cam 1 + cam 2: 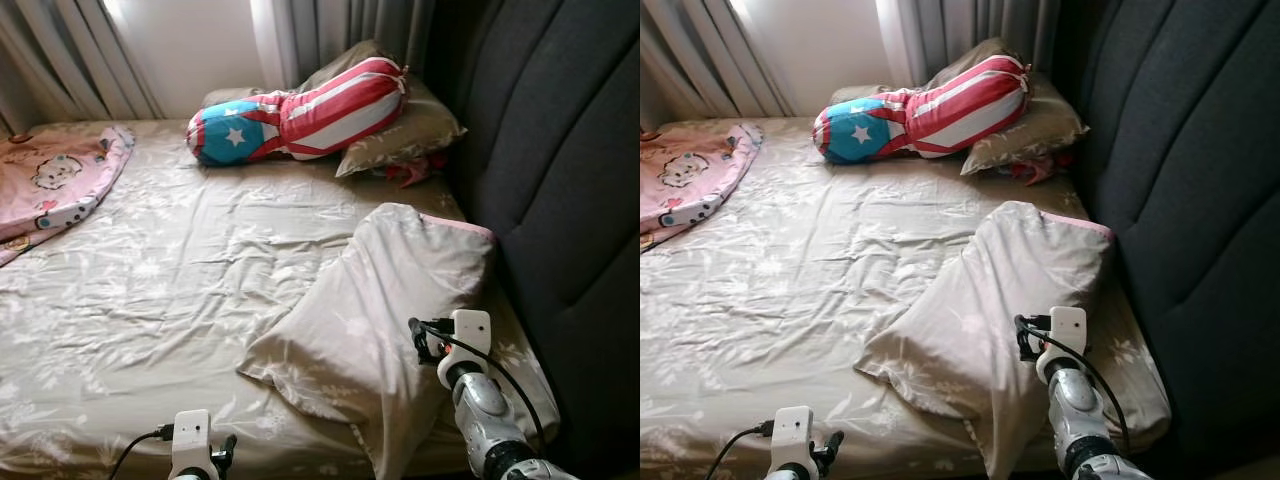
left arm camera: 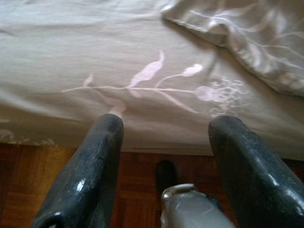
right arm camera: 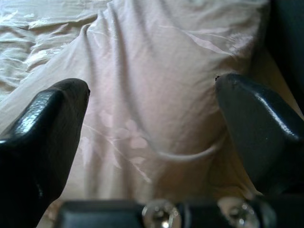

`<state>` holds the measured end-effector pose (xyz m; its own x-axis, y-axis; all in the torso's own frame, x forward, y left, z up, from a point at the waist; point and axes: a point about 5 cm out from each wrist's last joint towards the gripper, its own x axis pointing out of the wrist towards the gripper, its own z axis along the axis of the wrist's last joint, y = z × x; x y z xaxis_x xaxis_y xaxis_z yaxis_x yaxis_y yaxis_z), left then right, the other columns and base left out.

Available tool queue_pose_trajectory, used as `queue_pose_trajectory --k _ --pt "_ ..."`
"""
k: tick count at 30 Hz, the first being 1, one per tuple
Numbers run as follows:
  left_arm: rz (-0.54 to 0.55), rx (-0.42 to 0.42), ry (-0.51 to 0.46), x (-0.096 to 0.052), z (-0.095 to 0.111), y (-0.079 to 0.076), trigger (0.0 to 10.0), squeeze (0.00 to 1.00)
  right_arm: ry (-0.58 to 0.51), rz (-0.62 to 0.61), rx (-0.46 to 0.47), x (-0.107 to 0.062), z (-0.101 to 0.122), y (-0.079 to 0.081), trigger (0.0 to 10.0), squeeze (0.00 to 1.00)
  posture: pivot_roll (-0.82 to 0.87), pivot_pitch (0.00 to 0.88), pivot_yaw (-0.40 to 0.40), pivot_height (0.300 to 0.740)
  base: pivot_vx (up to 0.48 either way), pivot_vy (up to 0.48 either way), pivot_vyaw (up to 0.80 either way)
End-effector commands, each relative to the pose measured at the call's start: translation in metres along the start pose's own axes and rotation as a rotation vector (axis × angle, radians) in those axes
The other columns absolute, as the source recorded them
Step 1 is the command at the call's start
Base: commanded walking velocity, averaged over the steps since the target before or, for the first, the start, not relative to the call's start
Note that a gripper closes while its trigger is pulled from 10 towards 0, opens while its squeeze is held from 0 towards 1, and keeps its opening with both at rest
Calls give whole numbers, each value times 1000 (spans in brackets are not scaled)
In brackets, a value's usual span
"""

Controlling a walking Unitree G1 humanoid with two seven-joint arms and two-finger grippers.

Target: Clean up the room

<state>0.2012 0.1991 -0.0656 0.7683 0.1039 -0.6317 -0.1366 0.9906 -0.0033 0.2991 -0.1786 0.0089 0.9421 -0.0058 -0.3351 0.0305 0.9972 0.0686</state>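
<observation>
On the bed's [image 1: 150, 300] near right, a beige pillow [image 1: 390, 300] lies rumpled.
Right gripper [image 3: 152, 95] hovers over it, jaws wide; left gripper [image 2: 164, 128], jaws wide, at the near edge.

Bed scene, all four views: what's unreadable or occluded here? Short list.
- Red item: head views, mostly tucked under the tan pillow; can't identify it.
- Pink blanket: cut off by the left edge of the head views.
- Near pillow: its lower corner hangs over the bed edge, partly behind the right gripper.
- Floor under the bed: left wrist view, dark past the left gripper.
</observation>
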Motion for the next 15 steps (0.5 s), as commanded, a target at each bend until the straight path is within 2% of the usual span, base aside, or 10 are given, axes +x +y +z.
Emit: queue_pose_trajectory --k 1,15 --pt "18 11 21 -1 -3 5 10000 0 29 10 1 -1 -6 5 10000 0 -40 41 12 740 0 0 0" --pt "19 9 14 -1 -2 5 10000 0 93 4 -1 -3 -15 6 10000 0 -37 41 14 740 0 0 0"
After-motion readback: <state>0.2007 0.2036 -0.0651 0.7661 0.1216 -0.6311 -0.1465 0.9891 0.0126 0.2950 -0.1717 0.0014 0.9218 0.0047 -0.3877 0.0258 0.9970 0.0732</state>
